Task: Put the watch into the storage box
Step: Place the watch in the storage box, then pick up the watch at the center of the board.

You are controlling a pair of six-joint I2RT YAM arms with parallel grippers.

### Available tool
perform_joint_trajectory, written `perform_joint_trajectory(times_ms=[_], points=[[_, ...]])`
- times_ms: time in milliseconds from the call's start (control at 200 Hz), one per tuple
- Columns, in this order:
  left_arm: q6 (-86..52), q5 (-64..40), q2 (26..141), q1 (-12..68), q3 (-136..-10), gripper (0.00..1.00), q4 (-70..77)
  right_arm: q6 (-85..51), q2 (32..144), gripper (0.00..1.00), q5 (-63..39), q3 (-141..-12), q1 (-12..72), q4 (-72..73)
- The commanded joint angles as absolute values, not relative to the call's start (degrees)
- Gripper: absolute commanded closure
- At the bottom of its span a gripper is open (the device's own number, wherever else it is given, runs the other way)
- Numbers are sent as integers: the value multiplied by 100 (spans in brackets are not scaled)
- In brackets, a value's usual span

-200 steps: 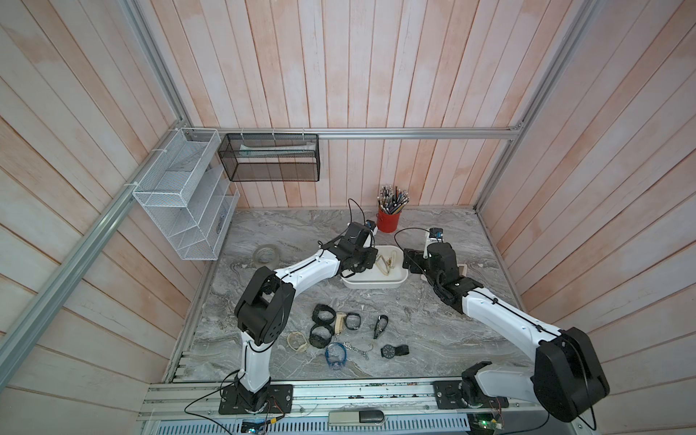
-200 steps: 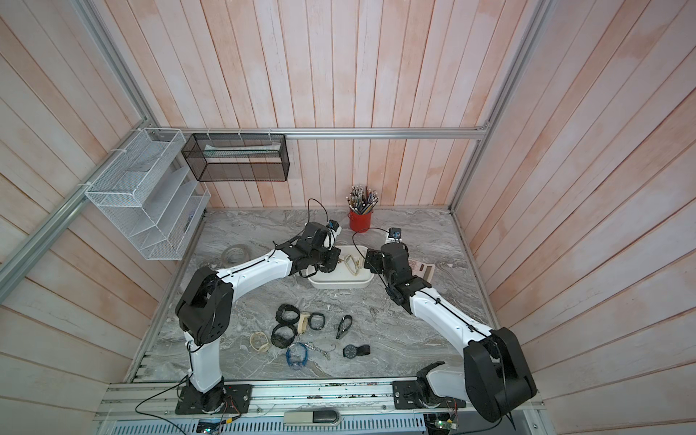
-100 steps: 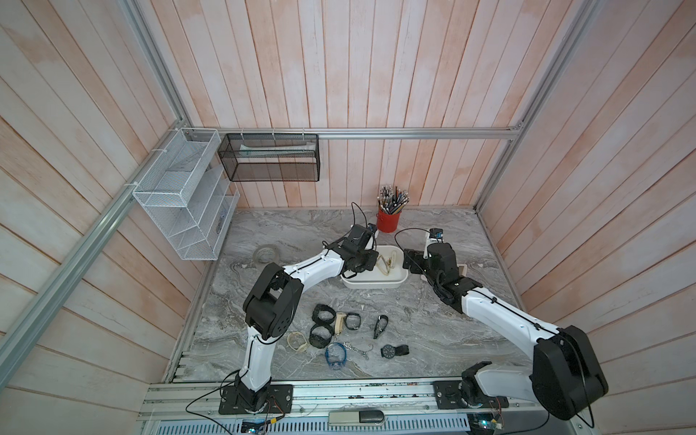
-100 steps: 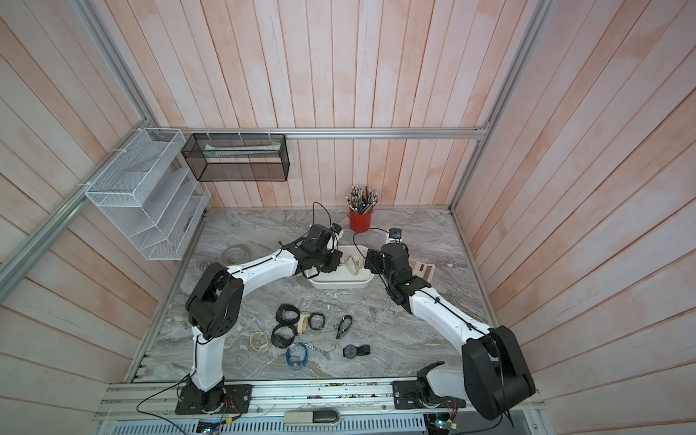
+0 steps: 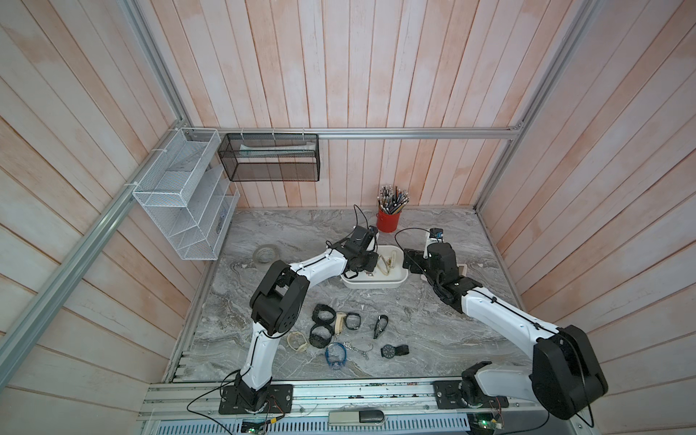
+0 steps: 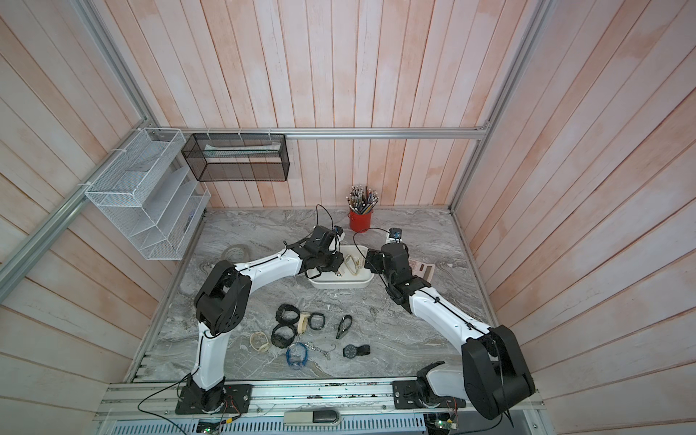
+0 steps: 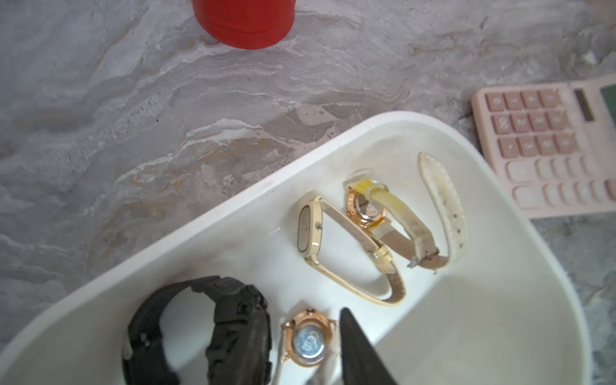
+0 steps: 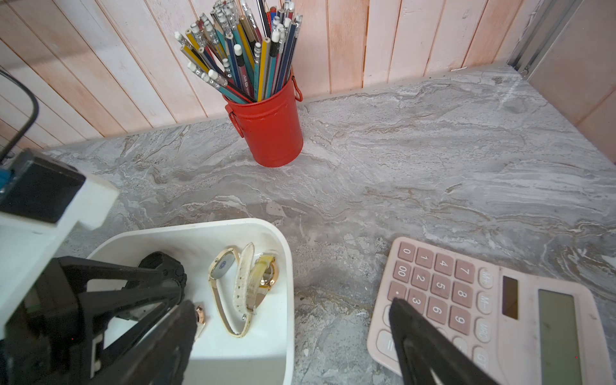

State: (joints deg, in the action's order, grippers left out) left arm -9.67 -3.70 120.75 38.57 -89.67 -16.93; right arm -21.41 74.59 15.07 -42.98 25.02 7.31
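Observation:
The storage box (image 5: 380,285), a shallow white tub, sits mid-table in both top views, rim (image 6: 339,283). My left gripper (image 5: 367,263) hangs low inside its left end. In the left wrist view that gripper (image 7: 301,316) is open, and a rose-gold watch (image 7: 308,343) lies back-up on the box floor (image 7: 466,316) between its fingers (image 7: 360,353). Beside it lie a black watch (image 7: 200,333), a cream watch (image 7: 310,230) and a yellow-strapped watch (image 7: 366,210). My right gripper (image 8: 290,310) is open and holds nothing, straddling the box's right end wall (image 8: 286,266).
Several more watches (image 5: 331,327) lie on the marble near the front, with a black-faced one (image 5: 393,351) apart. A pink calculator (image 8: 483,300) lies right of the box. Behind stands a red pencil cup (image 5: 388,220), and a tape roll (image 5: 265,253) lies left of the box. A white mesh rack (image 5: 184,203) and a black mesh basket (image 5: 269,162) hang on the walls.
My left gripper has pushed a little further over the box and its jaws have come apart, leaving the rose-gold watch on the box floor. The right arm has stayed put.

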Motion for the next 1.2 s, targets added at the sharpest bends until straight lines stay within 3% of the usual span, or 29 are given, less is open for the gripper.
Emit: perform_joint_trajectory(times_ms=[0, 145, 190, 360, 710, 990, 1195], points=[[-986, -458, 11851, 3860, -9035, 40, -1650, -2188, 7523, 8, 1458, -4385, 2471, 791], [-1115, -669, 11375, 3865, -8887, 13, -1410, -2170, 7532, 8, 1430, -4437, 2476, 780], [-1167, -732, 11192, 3862, -8783, 1, -1272, -2162, 7536, 8, 1421, -4455, 2470, 782], [-1392, -763, 10214, 3826, -8026, 0, -559, -2124, 7534, 8, 1382, -4535, 2461, 741], [-2018, -554, 7301, 3470, -4651, 0, 1081, -2138, 7623, 8, 1284, -4551, 2452, 788], [-2367, -505, 7072, 3270, -4367, 0, 1069, -2080, 7635, 8, 1049, -4702, 2452, 343], [-2453, -282, 7285, 3257, -4434, 0, 1222, -2085, 6971, 10, 374, -4258, 2500, -696]])
